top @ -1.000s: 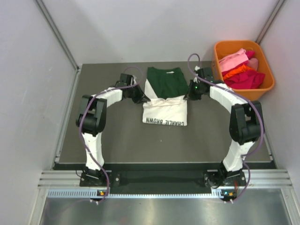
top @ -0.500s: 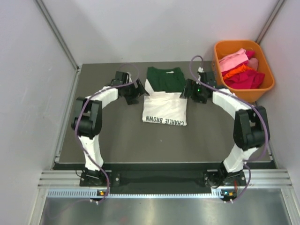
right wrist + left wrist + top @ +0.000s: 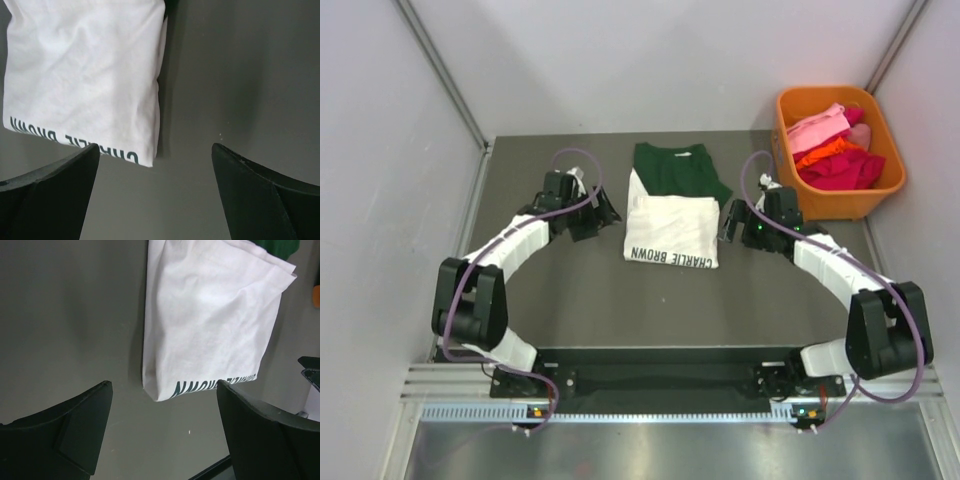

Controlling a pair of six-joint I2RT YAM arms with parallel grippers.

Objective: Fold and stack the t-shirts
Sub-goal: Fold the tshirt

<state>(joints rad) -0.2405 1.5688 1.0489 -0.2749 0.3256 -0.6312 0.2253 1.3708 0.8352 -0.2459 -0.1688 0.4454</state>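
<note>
One t-shirt lies partly folded, its cream-white lower part partly covering its dark green part, left fingers and right fingers spread empty beside the cream part; folding is not done, with another fold from the near edge to come.

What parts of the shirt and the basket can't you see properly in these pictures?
- Top view: the near part of the t-shirt's green area is covered by its folded-up white part.
- Left wrist view: the lettering is partly hidden by a finger of the left gripper.
- Top view: the clothes in the orange basket are piled up and too small to count.
</note>
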